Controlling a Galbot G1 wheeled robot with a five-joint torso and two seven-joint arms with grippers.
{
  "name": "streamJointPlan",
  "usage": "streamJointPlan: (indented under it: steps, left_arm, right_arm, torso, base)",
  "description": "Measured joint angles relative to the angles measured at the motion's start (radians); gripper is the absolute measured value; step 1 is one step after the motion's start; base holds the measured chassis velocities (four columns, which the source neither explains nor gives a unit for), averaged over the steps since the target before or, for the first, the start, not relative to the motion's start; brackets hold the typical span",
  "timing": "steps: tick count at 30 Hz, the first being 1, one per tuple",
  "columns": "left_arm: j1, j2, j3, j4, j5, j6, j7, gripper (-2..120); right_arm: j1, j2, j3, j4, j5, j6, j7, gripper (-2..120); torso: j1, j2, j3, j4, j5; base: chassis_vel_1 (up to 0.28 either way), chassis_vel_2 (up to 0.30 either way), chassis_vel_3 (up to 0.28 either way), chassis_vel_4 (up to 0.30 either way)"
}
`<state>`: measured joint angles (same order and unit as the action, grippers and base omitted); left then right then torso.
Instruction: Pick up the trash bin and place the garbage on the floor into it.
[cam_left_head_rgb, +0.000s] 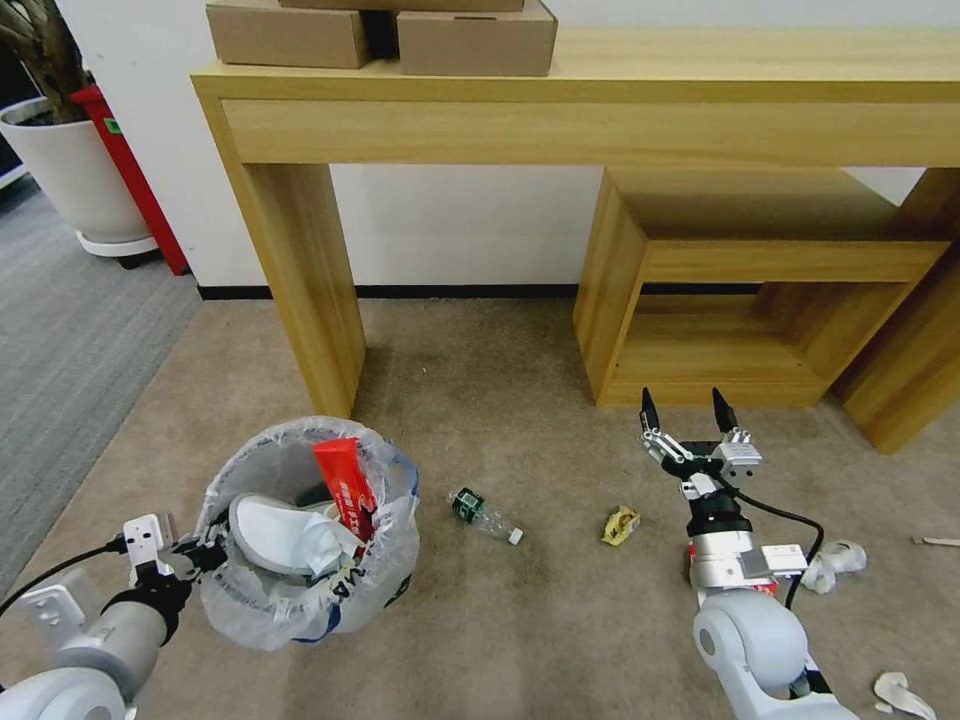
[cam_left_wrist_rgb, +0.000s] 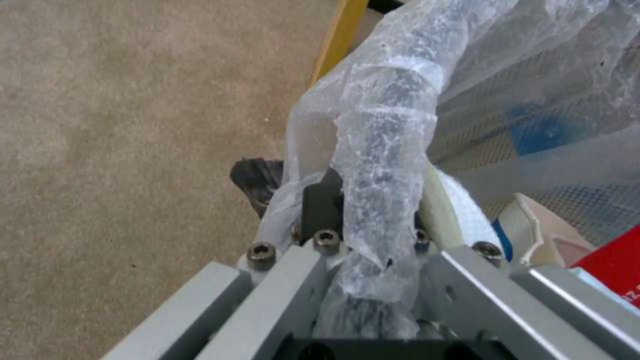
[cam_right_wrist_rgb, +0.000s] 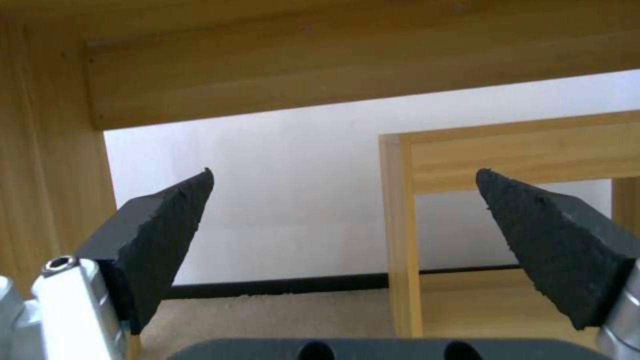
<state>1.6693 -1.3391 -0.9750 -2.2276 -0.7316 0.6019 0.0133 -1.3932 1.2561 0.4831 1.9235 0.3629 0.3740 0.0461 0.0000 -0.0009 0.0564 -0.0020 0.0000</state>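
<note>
The trash bin (cam_left_head_rgb: 300, 590), lined with a translucent bag, is at the lower left on the beige floor (cam_left_head_rgb: 520, 620). It holds a white slipper (cam_left_head_rgb: 272, 528) and a red wrapper (cam_left_head_rgb: 343, 484). My left gripper (cam_left_head_rgb: 196, 550) is shut on the bin's left rim; in the left wrist view the bag-wrapped rim (cam_left_wrist_rgb: 387, 150) runs between the fingers (cam_left_wrist_rgb: 322, 202). My right gripper (cam_left_head_rgb: 686, 408) hangs open and empty above the carpet, facing the low shelf; the right wrist view shows its fingertips (cam_right_wrist_rgb: 167, 225) wide apart. The garbage on the floor includes a small plastic bottle (cam_left_head_rgb: 486, 515), a yellow wrapper (cam_left_head_rgb: 620, 524) and crumpled white paper (cam_left_head_rgb: 838, 560).
A wooden desk leg (cam_left_head_rgb: 300, 290) stands just behind the bin. A low wooden shelf (cam_left_head_rgb: 620, 290) lies ahead of the right gripper. Another white scrap (cam_left_head_rgb: 900, 693) and a thin stick (cam_left_head_rgb: 935, 541) lie at the right. A white plant pot (cam_left_head_rgb: 75, 170) stands on grey carpet (cam_left_head_rgb: 70, 340) at the far left.
</note>
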Motion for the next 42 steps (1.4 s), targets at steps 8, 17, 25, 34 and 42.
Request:
streamJointPlan:
  steps: [8,17,25,34,42]
  left_arm:
    - [-0.003,0.015,-0.001,0.022,-0.019,0.016,-0.004,1]
    - [-0.004,0.024,-0.003,0.024,-0.029,0.025,-0.009,1]
    - [-0.005,0.025,0.004,0.025,-0.029,0.027,-0.012,1]
    - [-0.002,0.019,0.001,0.026,-0.026,0.028,-0.013,1]
    - [0.008,0.001,-0.005,0.01,-0.017,0.026,-0.012,1]
  right_arm:
    - [0.005,-0.003,-0.018,-0.005,0.003,0.009,-0.008,100]
    - [0.014,-0.015,-0.033,-0.012,0.015,-0.008,0.0,100]
    - [0.011,-0.027,-0.034,-0.017,0.023,-0.033,0.013,100]
    - [0.016,-0.067,-0.052,-0.013,0.091,-0.126,0.043,100]
    - [0.077,-0.14,-0.136,-0.008,0.2,-0.308,0.108,100]
  torso:
    - [0.0,0.0,0.0,0.0,0.0]
    - [0.0,0.0,0.0,0.0,0.0]
    - [0.0,0.0,0.0,0.0,0.0]
    - [0.0,0.0,0.0,-0.0001,0.0]
    - [0.0,0.0,0.0,-0.0001,0.0002]
  base:
    - [-0.009,0.01,0.012,-0.012]
    - [0.0,0.0,0.0,0.0]
    - [0.0,0.0,0.0,0.0]
    - [0.0,0.0,0.0,0.0]
    - [0.0,0.0,0.0,0.0]
